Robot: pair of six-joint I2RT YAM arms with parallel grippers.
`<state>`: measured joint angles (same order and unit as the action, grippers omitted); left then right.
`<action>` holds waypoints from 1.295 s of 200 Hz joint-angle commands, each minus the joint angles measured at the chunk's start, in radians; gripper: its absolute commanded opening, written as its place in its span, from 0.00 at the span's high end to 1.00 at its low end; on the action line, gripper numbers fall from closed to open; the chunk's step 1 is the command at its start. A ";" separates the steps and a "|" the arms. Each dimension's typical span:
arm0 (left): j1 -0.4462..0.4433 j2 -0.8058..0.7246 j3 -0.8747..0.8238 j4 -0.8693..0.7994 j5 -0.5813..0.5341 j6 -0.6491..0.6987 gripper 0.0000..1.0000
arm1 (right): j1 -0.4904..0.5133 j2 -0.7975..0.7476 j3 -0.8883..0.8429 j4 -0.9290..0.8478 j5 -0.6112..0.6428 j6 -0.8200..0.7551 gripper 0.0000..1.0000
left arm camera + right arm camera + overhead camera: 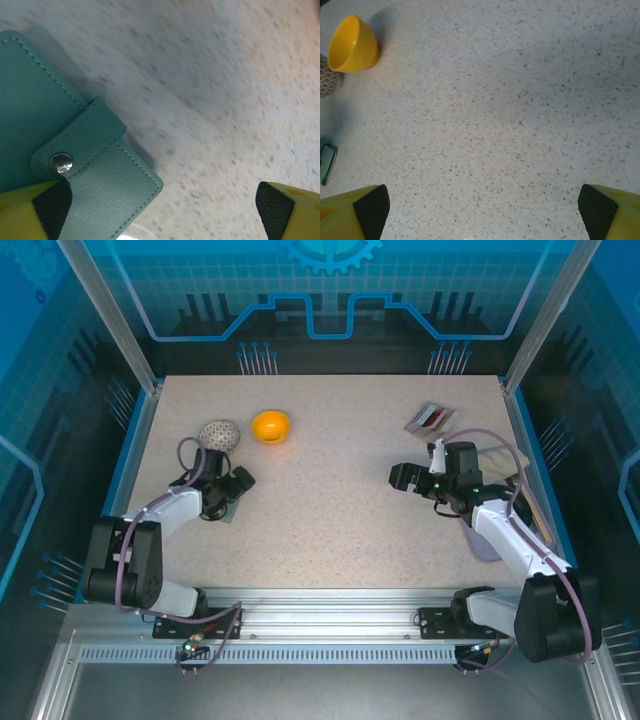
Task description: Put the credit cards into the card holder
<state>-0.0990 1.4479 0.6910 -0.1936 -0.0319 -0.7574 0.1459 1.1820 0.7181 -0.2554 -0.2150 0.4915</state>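
The card holder (45,105) is a closed grey-green wallet with a snap tab, lying flat on the table's left side (229,510). My left gripper (162,210) hovers low over its corner and stands open. One finger pad (50,207) is above the wallet's near edge, the other (275,205) above bare table. From above, the left gripper (232,485) sits right over the wallet. The credit cards (430,418) lie fanned at the back right, red, dark and pale. My right gripper (405,478) is open, in front of the cards, over bare table (482,212).
An orange-yellow bowl (271,426) and a patterned grey ball (218,434) sit at the back left, just beyond the left gripper. The bowl (352,45) stands upright but looks tipped in the right wrist view. A raised blue rim (135,440) borders the speckled table.
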 commanded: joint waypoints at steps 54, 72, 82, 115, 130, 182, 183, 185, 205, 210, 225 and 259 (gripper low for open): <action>-0.454 0.246 0.139 0.050 0.162 -0.066 0.01 | 0.015 0.014 0.032 -0.098 0.067 0.041 0.00; -0.559 0.308 0.248 0.034 0.180 -0.051 0.01 | 0.015 0.010 0.032 -0.116 0.079 0.040 0.00; -0.595 0.315 0.294 0.025 0.178 -0.047 0.02 | 0.014 0.007 0.033 -0.123 0.077 0.039 0.00; -0.610 0.195 0.309 0.015 0.092 -0.065 0.01 | 0.015 0.002 0.025 -0.088 0.002 0.037 0.02; -0.599 0.120 0.286 -0.008 0.040 -0.070 0.01 | 0.020 0.013 0.026 -0.057 -0.051 0.042 0.07; -0.466 -0.061 0.089 0.041 0.030 -0.177 0.01 | 0.172 0.176 0.106 0.002 -0.150 0.042 0.38; -0.465 -0.063 0.087 0.041 0.031 -0.178 0.01 | 0.177 0.182 0.107 0.002 -0.150 0.041 0.39; -0.461 -0.065 0.083 0.042 0.033 -0.179 0.01 | 0.186 0.191 0.115 -0.001 -0.150 0.040 0.40; -0.443 -0.070 0.056 0.056 0.058 -0.186 0.01 | 0.272 0.295 0.189 -0.030 -0.144 0.036 0.55; -0.444 -0.068 0.050 0.068 0.065 -0.189 0.01 | 0.289 0.319 0.204 -0.030 -0.149 0.038 0.57; -0.441 -0.055 0.043 0.092 0.093 -0.201 0.03 | 0.343 0.382 0.237 -0.023 -0.152 0.053 0.62; -0.443 -0.007 0.064 0.106 0.132 -0.206 0.08 | 0.401 0.494 0.278 0.018 -0.191 0.084 0.64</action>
<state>-0.5430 1.4033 0.7399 -0.1196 0.0463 -0.9443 0.5171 1.6154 0.9569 -0.2531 -0.3576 0.5480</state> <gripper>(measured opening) 0.929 0.366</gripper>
